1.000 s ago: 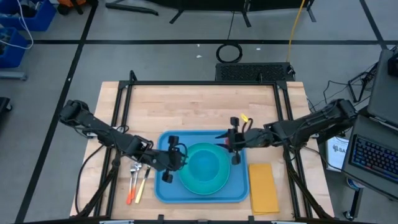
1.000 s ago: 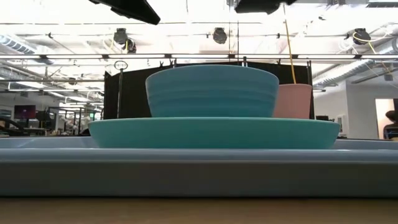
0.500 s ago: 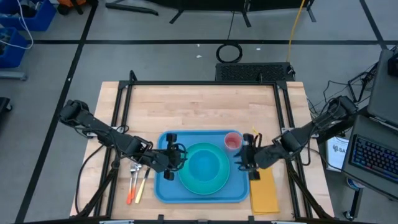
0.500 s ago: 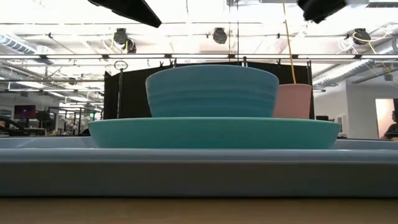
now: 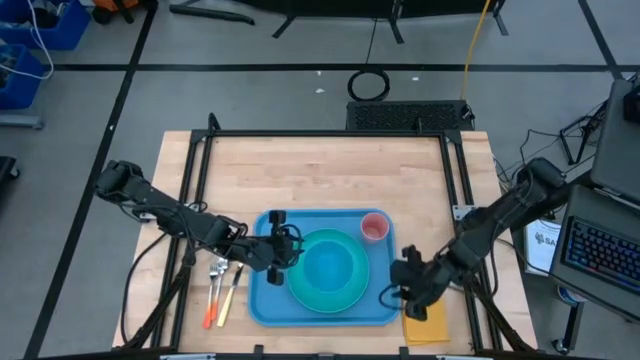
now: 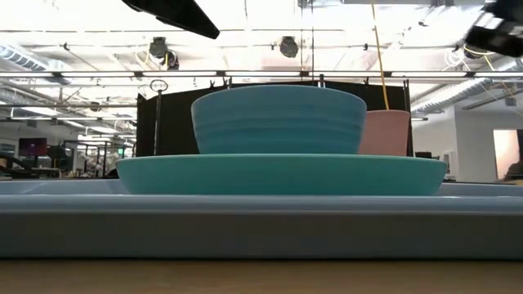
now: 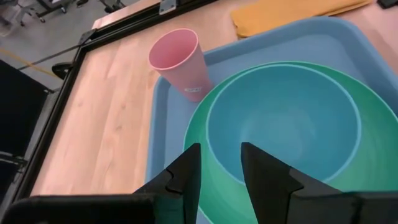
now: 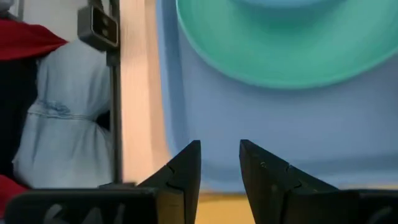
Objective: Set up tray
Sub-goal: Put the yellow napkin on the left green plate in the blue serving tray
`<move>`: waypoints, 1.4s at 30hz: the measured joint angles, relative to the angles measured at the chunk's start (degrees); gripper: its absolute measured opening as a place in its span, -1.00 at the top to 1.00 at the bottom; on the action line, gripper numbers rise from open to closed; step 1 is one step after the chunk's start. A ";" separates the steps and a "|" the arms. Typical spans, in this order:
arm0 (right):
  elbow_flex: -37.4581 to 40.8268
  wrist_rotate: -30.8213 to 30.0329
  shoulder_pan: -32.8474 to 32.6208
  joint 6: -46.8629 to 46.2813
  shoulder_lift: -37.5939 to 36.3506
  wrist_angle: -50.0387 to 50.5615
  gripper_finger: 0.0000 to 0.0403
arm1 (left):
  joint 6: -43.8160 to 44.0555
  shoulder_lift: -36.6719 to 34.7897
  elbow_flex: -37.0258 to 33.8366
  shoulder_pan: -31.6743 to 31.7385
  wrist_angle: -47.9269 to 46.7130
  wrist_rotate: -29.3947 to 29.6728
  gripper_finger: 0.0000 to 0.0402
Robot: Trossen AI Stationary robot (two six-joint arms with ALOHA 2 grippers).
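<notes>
1. The large flat blue plastic tray (image 5: 325,300) lies at the tabletop's (image 5: 320,170) near edge.
2. It holds a round turquoise plate (image 5: 330,290), a blue bowl (image 5: 328,265) on that, and a pink cup (image 5: 374,228) in a far corner.
3. The left claw (image 5: 284,248) hovers over the plate's left edge, fingers parted, empty.
4. The right claw (image 5: 392,292), also parted and empty, hangs at the right rim over the yellow napkin (image 5: 426,322).
</notes>
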State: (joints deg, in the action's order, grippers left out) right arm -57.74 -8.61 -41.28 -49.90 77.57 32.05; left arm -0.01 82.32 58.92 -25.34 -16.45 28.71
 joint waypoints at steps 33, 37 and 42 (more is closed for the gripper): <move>-0.02 20.85 -11.81 -31.22 17.61 -8.59 0.50 | 0.71 0.04 -0.05 0.63 3.02 -0.24 0.40; -1.80 20.04 -12.99 -32.35 18.59 -8.32 0.50 | 0.13 0.04 -0.05 0.70 3.02 -0.24 0.40; -7.11 18.63 -14.39 -30.80 22.12 -4.40 0.50 | -0.05 0.04 -0.05 1.26 3.04 -0.36 0.40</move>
State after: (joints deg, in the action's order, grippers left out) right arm -64.85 10.02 -55.68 -80.71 99.69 27.65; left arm -0.05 82.37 58.87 -24.08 -13.41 28.35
